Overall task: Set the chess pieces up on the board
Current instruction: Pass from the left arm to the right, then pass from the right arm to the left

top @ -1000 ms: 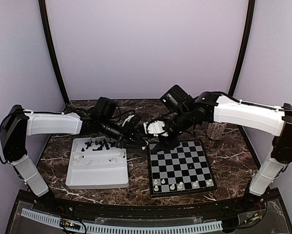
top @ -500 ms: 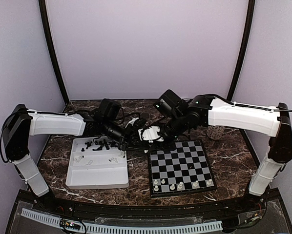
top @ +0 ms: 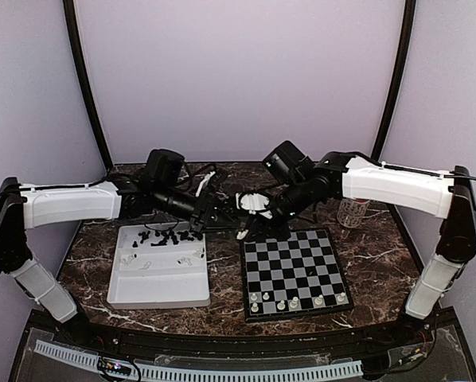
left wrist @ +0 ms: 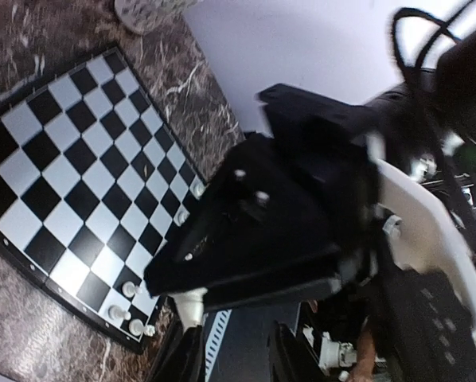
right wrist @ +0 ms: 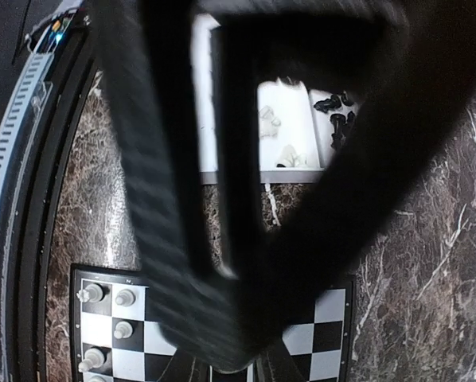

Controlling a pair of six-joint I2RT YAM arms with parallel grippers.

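The board (top: 295, 270) lies right of centre, with several white chess pieces (top: 282, 304) on its near rows. My two grippers meet tip to tip above the board's far left corner. In the left wrist view my right gripper (left wrist: 182, 286) fills the frame as a black wedge, and a white chess piece (left wrist: 189, 306) sticks out of its tip. My left gripper (left wrist: 234, 334) stands open just below it, with nothing between its fingers. From above, the left gripper (top: 214, 216) and the right gripper (top: 244, 229) almost touch. The right wrist view is blurred, and the left gripper (right wrist: 158, 199) blocks most of it.
A white tray (top: 158, 290) left of the board holds several black pieces (top: 162, 235) and a few white ones (top: 186, 259). A patterned mug (top: 352, 211) stands behind the board's far right corner. The surface is dark marble, with a flat backdrop behind it.
The two grippers came together over the gap between tray and board. The right jaws closed on the white piece, and the left jaws opened and let it go.
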